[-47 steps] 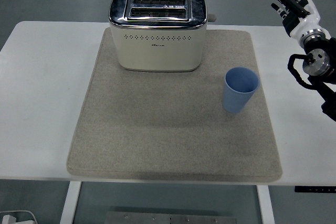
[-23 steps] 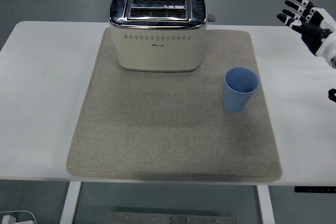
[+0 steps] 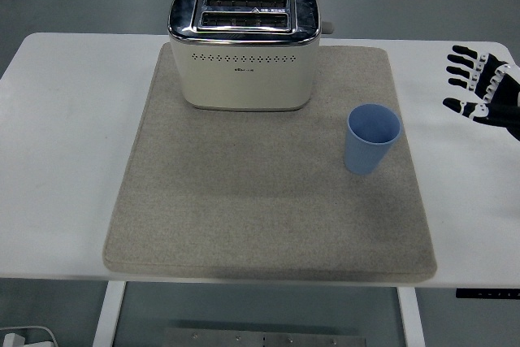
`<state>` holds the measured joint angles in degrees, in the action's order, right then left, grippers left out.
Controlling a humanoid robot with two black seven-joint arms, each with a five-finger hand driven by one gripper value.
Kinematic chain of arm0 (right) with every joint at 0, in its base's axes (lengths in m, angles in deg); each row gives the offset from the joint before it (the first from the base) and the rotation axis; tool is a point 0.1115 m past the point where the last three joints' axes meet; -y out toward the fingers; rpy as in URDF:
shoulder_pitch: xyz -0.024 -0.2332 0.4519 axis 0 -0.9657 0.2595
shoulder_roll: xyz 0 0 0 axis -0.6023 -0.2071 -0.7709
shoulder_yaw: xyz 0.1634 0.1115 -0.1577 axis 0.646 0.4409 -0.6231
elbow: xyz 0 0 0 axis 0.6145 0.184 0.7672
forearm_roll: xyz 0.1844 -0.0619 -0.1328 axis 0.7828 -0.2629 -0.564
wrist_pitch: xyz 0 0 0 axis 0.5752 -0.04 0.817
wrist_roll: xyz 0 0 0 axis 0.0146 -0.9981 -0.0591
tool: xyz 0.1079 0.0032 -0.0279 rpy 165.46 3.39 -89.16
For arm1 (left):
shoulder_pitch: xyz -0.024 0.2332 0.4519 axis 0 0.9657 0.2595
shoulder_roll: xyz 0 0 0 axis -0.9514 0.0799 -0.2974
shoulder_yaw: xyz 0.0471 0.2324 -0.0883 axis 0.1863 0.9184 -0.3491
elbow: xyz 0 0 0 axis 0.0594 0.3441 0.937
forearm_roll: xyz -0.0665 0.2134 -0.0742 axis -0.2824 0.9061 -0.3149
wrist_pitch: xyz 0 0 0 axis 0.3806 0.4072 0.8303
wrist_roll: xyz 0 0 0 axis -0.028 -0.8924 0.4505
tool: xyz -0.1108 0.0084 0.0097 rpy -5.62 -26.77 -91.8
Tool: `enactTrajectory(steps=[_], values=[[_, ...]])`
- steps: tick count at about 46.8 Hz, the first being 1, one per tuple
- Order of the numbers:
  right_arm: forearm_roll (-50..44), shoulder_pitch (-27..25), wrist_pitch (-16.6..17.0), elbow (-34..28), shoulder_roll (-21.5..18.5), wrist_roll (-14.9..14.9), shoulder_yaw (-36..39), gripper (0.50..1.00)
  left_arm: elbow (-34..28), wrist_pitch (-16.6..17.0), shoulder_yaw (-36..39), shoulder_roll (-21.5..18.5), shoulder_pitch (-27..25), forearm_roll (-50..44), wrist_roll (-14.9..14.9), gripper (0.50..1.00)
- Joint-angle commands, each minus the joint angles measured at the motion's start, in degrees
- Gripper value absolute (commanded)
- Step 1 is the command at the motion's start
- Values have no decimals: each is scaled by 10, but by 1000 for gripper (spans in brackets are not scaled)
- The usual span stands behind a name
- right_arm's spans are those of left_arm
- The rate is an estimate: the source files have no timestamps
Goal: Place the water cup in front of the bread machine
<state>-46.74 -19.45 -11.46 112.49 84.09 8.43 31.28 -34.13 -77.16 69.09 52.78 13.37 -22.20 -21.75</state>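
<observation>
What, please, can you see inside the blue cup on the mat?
The blue cup stands upright on the beige mat. Only its blue inner wall shows near the rim, with no contents visible. The bottom is hidden by the near wall.

Blue water cup [image 3: 374, 138] upright, empty, centre-right of frame. Cream/chrome bread machine [image 3: 245, 47] upper centre, slots up, well apart.

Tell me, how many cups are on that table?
1. A single blue cup stands upright on the grey mat, to the right of and nearer than the toaster. Nothing seems hidden.
</observation>
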Motion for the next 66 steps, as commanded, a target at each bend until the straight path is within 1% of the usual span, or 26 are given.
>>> enactTrajectory(steps=[1,5,8,12,16,24,29,33,39,47,54,66], values=[[-18,-12,-1,0,1,10,0,919,0,0,0,0,0,0,0,1000],[-33,-19,-3,0,-3,15,-2,919,0,0,0,0,0,0,0,1000],[-59,-25,-11,-4,-11,17,-4,919,0,-1,0,0,0,0,0,1000],[-95,-35,-33,-7,-26,17,-12,919,0,0,0,0,0,0,0,1000],[-115,-49,-47,-10,-41,17,-18,919,0,0,0,0,0,0,0,1000],[-118,-59,-51,-22,-73,14,-19,919,0,-1,0,0,0,0,0,1000],[-118,-57,-53,-36,-82,12,-19,919,0,-1,0,0,0,0,0,1000],[-118,-57,-61,-40,-87,10,-19,919,0,-1,0,0,0,0,0,1000],[-117,-55,-74,-47,-107,8,-19,919,0,0,0,0,0,0,0,1000],[-117,-51,-75,-51,-129,-7,-19,919,0,0,0,0,0,0,0,1000],[-116,-50,-77,-51,-144,-8,-19,919,0,0,0,0,0,0,0,1000],[-113,-48,-77,-49,-150,-12,-19,919,0,-1,0,0,0,0,0,1000]])
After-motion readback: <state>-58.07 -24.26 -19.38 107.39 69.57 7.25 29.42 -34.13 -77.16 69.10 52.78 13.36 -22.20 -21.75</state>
